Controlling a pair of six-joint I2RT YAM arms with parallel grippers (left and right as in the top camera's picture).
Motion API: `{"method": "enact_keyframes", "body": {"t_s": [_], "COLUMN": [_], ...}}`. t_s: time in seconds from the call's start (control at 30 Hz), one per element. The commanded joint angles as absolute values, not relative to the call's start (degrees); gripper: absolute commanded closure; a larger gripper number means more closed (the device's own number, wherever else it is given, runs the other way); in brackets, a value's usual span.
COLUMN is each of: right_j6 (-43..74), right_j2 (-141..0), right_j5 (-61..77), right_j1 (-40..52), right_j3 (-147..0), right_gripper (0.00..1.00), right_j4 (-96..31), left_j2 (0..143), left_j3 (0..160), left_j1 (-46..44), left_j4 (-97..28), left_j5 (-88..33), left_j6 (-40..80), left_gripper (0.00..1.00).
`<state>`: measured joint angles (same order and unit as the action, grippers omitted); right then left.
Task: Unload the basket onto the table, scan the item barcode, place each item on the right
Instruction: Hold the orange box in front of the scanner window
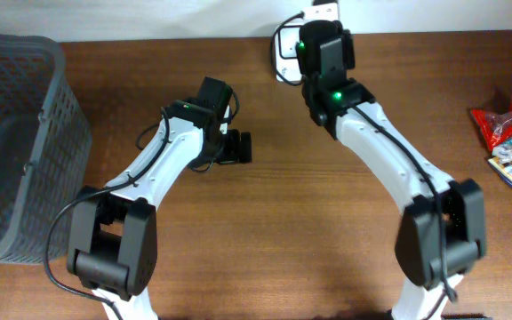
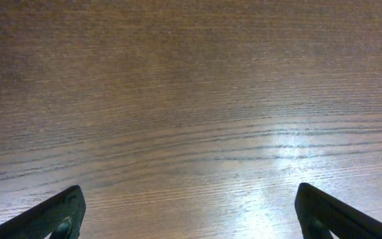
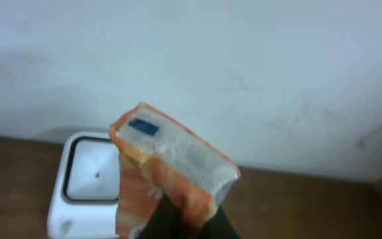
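The right jaws gripped the orange packet (image 3: 171, 169) so the white scanner (image 3: 91, 176) just ahead could read it; the left jaws hung open.

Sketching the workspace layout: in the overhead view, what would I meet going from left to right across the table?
Grey basket → left gripper → white scanner → snack packets.

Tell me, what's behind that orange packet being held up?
A white scanner box sits on the table behind the orange packet, with a pale wall beyond. The packet hides the box's right edge.
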<state>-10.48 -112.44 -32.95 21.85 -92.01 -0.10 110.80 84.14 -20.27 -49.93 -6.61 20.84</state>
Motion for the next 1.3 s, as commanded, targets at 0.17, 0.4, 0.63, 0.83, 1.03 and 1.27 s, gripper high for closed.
{"method": "enact_keyframes", "body": {"t_s": [0.17, 0.4, 0.63, 0.83, 1.03, 1.27], "right_j6": [-46.2, -49.3, -49.3, -60.2, -62.7, -60.6], "right_j2": [-122.5, -125.3, -128.5, -128.7, -128.7, -128.7], "right_j5": [-20.1, -13.1, -13.7, -13.6, -8.2, -5.1], "right_j1": [22.1, 21.3, 18.4, 16.9, 16.9, 15.7], "right_j3": [-92.3, -92.3, -92.3, -92.3, -92.3, -92.3], "right_gripper": [0.96, 0.96, 0.96, 0.96, 0.96, 0.96], "right_j4": [18.4, 19.3, 21.0, 21.3, 21.3, 21.5], "left_j2": [110.6, 110.6, 110.6, 110.6, 110.6, 110.6], "left_j3": [85.0, 85.0, 85.0, 85.0, 85.0, 85.0], "left_j1": [-20.0, -20.0, -20.0, -20.0, -20.0, -20.0], "left_j4": [-50.0, -50.0, -50.0, -50.0, -50.0, -50.0], "left_j5": [-6.2, -6.2, -6.2, -6.2, -6.2, -6.2], "left_j6": [21.0, 21.0, 21.0, 21.0, 21.0, 21.0], "left_gripper": [0.01, 0.01, 0.01, 0.01, 0.01, 0.01]}}
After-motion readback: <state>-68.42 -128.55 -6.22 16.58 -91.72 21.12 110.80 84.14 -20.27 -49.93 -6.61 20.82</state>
